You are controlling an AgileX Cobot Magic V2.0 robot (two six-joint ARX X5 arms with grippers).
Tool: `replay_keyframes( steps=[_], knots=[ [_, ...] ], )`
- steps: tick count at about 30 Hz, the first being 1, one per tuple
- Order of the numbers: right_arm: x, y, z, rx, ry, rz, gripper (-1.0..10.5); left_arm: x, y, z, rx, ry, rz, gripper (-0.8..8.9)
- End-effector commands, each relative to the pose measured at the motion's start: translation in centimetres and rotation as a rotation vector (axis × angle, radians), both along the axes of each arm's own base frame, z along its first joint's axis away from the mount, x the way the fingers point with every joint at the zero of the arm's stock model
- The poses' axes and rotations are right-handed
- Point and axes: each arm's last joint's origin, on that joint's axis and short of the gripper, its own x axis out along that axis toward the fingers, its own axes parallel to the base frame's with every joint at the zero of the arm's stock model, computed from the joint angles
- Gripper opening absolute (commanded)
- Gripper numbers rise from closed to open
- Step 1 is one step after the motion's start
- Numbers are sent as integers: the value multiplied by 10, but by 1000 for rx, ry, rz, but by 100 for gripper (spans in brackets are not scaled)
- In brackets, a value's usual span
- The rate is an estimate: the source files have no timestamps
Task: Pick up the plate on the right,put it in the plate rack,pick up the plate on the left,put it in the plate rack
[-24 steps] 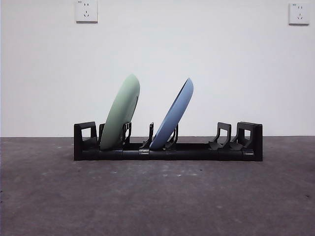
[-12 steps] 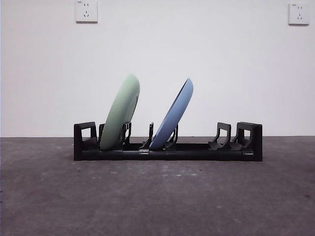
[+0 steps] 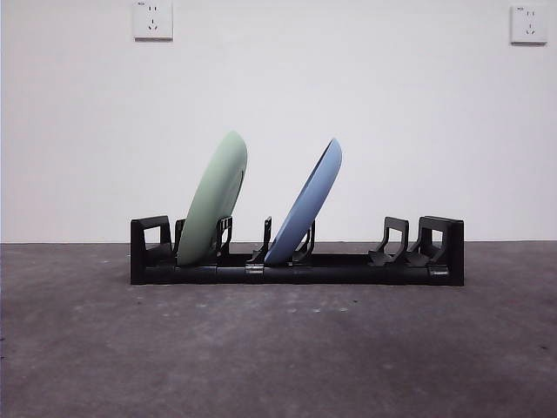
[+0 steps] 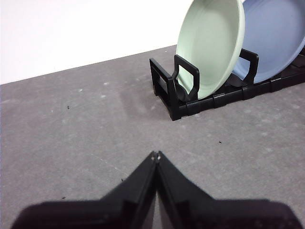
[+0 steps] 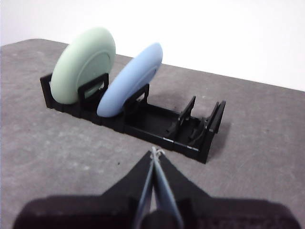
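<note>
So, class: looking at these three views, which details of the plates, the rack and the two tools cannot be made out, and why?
- Blue plate: left wrist view, cut off by the picture's edges and partly behind the green plate.
- Plate bottoms: front view, hidden by the plate rack.
- Rack slots: right wrist view, blurred.
- Left tool and right tool: only closed tips show; neither appears in the front view.

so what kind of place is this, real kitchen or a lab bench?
Most likely a lab or test bench, not a kitchen. The grey table holds only the plate rack with a green plate and a blue plate, against a plain white wall with two sockets.
</note>
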Motion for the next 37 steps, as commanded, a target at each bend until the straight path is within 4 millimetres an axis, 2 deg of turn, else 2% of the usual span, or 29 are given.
replay_keyframes(
  steps=[1, 12, 26, 37],
  knots=[
    [-1, -2, -19, -7, -18, -21, 2, 1, 0, -3, -5, 5, 7, -3],
    [10, -5, -78, -14, 24, -118, 2, 1, 0, -3, -5, 10, 7, -3],
    [14, -22, -79, -14, 7, -322, 2, 2, 0, -5, -5, 37, 7, -3],
    [14, -22, -79, -13, 4, -324, 2, 3, 0, -6, -4, 47, 8, -3]
  ],
)
